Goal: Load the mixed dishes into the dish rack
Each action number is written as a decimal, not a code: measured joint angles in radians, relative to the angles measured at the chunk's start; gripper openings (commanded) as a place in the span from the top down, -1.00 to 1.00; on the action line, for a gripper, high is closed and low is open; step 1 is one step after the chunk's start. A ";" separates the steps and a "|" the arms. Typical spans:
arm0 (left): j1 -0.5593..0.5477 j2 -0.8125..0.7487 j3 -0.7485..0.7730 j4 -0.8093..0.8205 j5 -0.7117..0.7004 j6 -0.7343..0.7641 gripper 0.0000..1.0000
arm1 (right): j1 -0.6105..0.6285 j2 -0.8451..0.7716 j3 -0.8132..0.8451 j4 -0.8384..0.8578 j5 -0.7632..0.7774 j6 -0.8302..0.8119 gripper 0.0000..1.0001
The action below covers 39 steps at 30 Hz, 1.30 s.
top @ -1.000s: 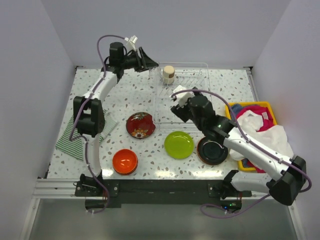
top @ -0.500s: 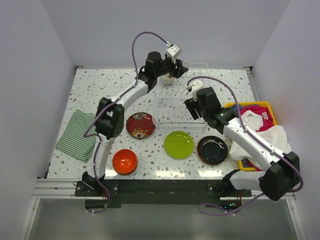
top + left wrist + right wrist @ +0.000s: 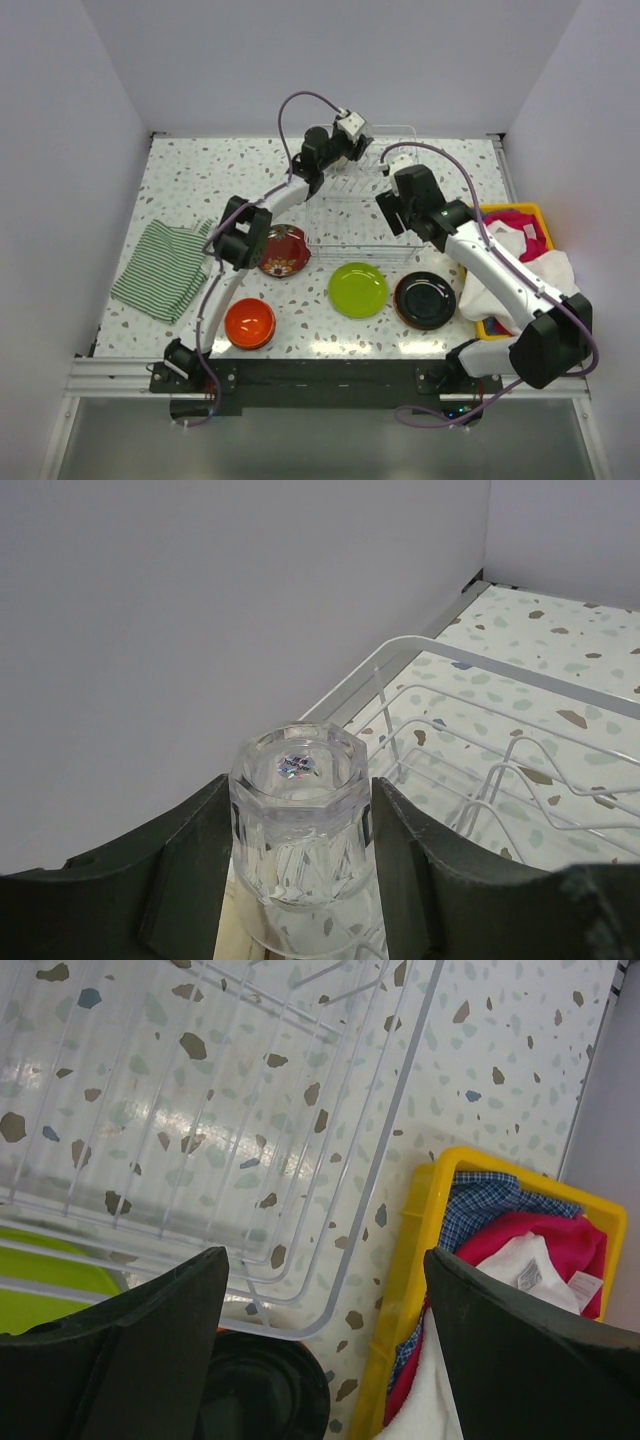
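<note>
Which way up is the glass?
Upside down: the glass in the left gripper has its closed octagonal base on top.

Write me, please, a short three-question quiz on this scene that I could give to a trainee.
1. True or false: the right gripper is holding something.
2. What sits between the fingers of the left gripper? A) a fork B) a glass cup C) a sponge
3. In the top view, how many dishes lie on the table in front of the dish rack?

Key
1. False: its jaws stand open and empty.
2. B
3. Four: dark red plate, orange bowl, lime plate, black plate.
</note>
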 measured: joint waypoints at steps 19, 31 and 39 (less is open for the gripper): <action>-0.039 0.097 0.082 0.034 -0.082 0.066 0.94 | -0.011 0.007 -0.019 -0.010 -0.006 0.035 -0.66; -0.038 0.098 0.082 -0.060 -0.076 0.129 -0.17 | -0.039 0.048 -0.021 0.004 -0.011 0.047 -0.66; -0.038 0.097 0.078 -0.067 -0.080 0.132 -0.59 | -0.080 0.093 -0.021 0.035 -0.035 0.042 -0.67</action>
